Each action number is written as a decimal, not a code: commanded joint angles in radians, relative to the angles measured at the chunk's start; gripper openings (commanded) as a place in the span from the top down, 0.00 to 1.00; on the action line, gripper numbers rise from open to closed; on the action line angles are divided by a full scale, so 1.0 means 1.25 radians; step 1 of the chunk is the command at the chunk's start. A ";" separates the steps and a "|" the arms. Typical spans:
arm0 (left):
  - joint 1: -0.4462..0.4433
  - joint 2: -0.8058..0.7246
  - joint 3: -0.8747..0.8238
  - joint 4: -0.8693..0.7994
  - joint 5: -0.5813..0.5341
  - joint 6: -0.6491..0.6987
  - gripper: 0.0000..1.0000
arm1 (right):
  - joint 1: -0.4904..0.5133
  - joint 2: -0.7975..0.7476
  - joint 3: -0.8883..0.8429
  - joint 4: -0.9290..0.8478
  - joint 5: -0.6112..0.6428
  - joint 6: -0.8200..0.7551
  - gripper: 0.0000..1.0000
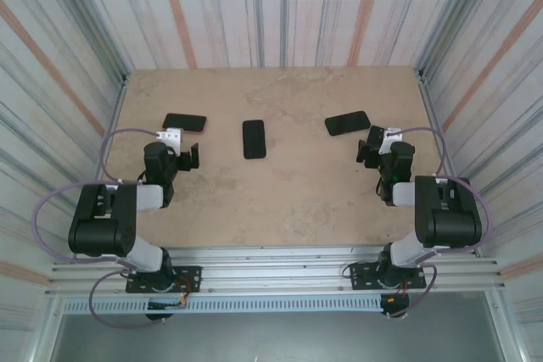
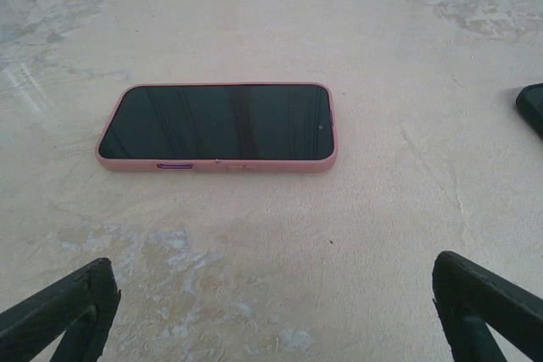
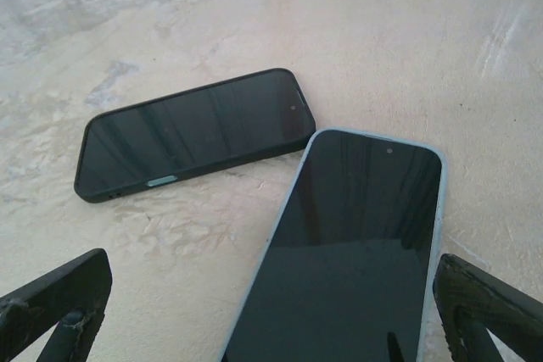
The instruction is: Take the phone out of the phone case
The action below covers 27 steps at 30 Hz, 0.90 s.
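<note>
My left jaws and right jaws gape wide and empty, low over the beige stone-look table (image 2: pixel 382 57) — the black-glass phone in a pink rubbery case (image 2: pixel 216 125) lies flat ahead of the left pair. A pinch on that slick, low edge could skid it away — case unpeeled.

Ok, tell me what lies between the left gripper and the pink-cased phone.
The stretch is bare: in the left wrist view, plain table runs from the open left gripper to the pink-cased phone.
</note>
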 commanded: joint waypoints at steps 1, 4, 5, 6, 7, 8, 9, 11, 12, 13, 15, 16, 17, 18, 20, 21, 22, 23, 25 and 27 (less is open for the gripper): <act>-0.002 0.004 -0.003 0.021 -0.021 -0.002 0.01 | -0.004 0.007 0.011 -0.005 -0.006 0.008 0.01; -0.001 0.003 -0.003 0.021 -0.021 -0.003 0.01 | -0.005 0.007 0.012 -0.006 -0.006 0.009 0.01; -0.001 0.004 -0.003 0.021 -0.020 -0.003 0.01 | -0.005 0.007 0.013 -0.006 -0.006 0.008 0.01; -0.001 0.004 -0.002 0.021 -0.019 -0.002 0.01 | -0.005 0.007 0.011 -0.006 -0.006 0.009 0.01; -0.002 0.005 0.001 0.017 0.003 0.008 0.01 | -0.005 0.007 0.011 -0.006 -0.006 0.009 0.01; -0.001 0.003 0.001 0.014 0.017 0.012 0.01 | -0.005 0.007 0.013 -0.006 -0.005 0.009 0.01; 0.000 0.004 0.002 0.014 0.020 0.012 0.01 | -0.004 0.007 0.013 -0.005 -0.006 0.009 0.01; 0.001 0.003 0.002 0.013 0.024 0.011 0.01 | -0.005 0.008 0.013 -0.007 -0.005 0.010 0.01; 0.002 0.004 0.002 0.015 0.024 0.011 0.01 | -0.005 0.007 0.013 -0.007 -0.005 0.010 0.01; 0.002 0.004 0.002 0.013 0.024 0.011 0.01 | -0.005 0.008 0.014 -0.007 -0.006 0.010 0.01; 0.003 0.004 0.003 0.012 0.024 0.009 0.01 | -0.005 0.008 0.013 -0.007 -0.005 0.011 0.01; 0.004 0.007 0.005 0.011 0.026 0.009 0.01 | -0.005 0.008 0.013 -0.007 -0.006 0.010 0.01; 0.005 0.005 0.003 0.011 0.028 0.009 0.01 | -0.005 0.008 0.013 -0.007 -0.005 0.010 0.01; 0.005 0.003 0.002 0.012 0.029 0.009 0.01 | -0.004 0.008 0.013 -0.007 -0.005 0.010 0.01; 0.003 -0.002 0.006 0.011 0.028 0.012 0.01 | -0.004 0.002 0.012 -0.001 -0.002 0.010 0.01; -0.001 -0.012 0.019 -0.021 0.022 0.015 0.02 | -0.002 -0.012 0.019 -0.025 0.003 0.010 0.01; -0.005 -0.032 0.046 -0.084 0.012 0.015 0.01 | -0.002 -0.047 0.042 -0.098 0.001 0.009 0.01; -0.005 -0.048 0.075 -0.144 0.009 0.016 0.01 | -0.001 -0.068 0.065 -0.158 -0.001 0.007 0.01; -0.015 -0.080 0.143 -0.274 0.007 0.024 0.01 | -0.004 -0.107 0.092 -0.229 -0.007 0.007 0.01; -0.024 -0.108 0.193 -0.351 -0.005 0.008 0.01 | -0.005 -0.146 0.099 -0.261 -0.035 0.003 0.01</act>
